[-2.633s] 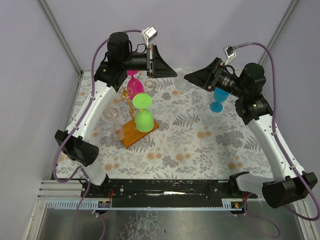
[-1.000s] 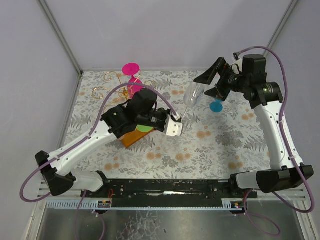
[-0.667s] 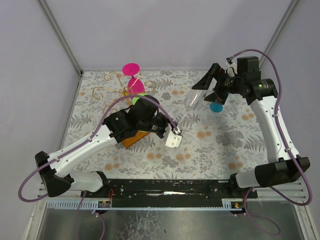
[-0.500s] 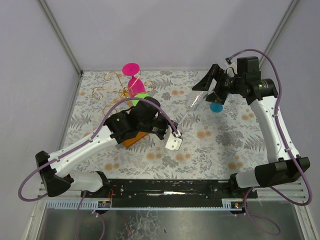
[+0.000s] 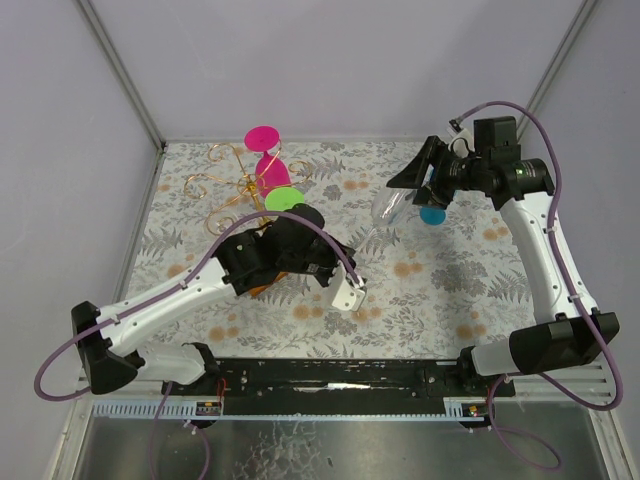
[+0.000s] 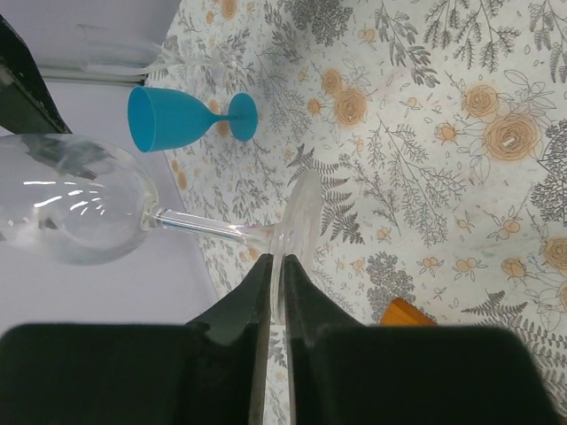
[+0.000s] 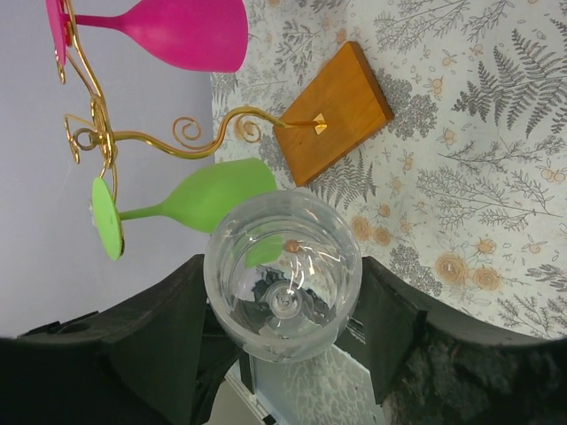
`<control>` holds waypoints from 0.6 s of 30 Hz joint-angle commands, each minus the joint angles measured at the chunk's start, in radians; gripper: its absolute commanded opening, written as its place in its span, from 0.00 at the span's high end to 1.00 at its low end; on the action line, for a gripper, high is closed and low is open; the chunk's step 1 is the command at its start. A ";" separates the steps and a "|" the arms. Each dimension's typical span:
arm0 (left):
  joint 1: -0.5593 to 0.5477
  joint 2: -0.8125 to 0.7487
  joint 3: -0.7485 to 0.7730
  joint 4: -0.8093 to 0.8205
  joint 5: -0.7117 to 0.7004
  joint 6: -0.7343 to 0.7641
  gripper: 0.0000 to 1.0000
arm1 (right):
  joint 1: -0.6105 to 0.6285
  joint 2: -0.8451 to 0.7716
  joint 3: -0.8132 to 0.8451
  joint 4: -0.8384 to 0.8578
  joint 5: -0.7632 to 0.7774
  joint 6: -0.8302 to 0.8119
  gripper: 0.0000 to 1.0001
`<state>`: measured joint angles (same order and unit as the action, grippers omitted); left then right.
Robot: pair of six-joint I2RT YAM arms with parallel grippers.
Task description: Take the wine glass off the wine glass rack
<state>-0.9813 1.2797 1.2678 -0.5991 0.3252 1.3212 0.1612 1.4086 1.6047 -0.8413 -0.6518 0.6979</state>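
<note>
A clear wine glass (image 5: pixel 388 207) hangs tilted in the air above the table, off the wine glass rack (image 5: pixel 230 175). My left gripper (image 5: pixel 352 290) is shut on the rim of its foot (image 6: pixel 297 221), seen edge-on between the fingers of that gripper (image 6: pixel 275 258). Its bowl (image 6: pixel 71 199) points away toward the right arm. My right gripper (image 5: pixel 408 180) holds the bowl (image 7: pixel 283 283), one finger against each side, with the open mouth facing the camera. The rack's gold wire (image 7: pixel 159 137) and wooden base (image 7: pixel 332 111) stand behind it.
A pink glass (image 5: pixel 265 150) and a green glass (image 5: pixel 285 198) hang on the rack. A blue glass (image 5: pixel 432 214) stands on the flowered cloth under the right arm. The left arm hides most of the rack's base. Grey walls enclose the table.
The left arm has drawn toward the near edge with the glass foot. The right gripper's fingers have closed in on the bowl.
</note>
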 commanded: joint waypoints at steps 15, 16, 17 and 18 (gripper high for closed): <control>-0.014 0.092 0.311 0.232 -0.176 -0.524 0.07 | 0.002 -0.091 0.094 -0.175 0.736 -0.247 0.73; -0.009 0.107 0.353 0.223 -0.179 -0.566 0.07 | 0.001 -0.110 0.068 -0.155 0.777 -0.258 0.72; -0.003 0.125 0.395 0.213 -0.180 -0.611 0.06 | 0.003 -0.129 0.039 -0.132 0.817 -0.270 0.72; 0.008 0.142 0.436 0.199 -0.178 -0.656 0.06 | 0.002 -0.152 0.000 -0.105 0.855 -0.279 0.72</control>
<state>-0.9932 1.3746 1.5684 -0.4427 0.1745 0.9031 0.1616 1.3567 1.6779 -1.0245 -0.0364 0.4900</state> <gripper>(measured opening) 0.932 0.688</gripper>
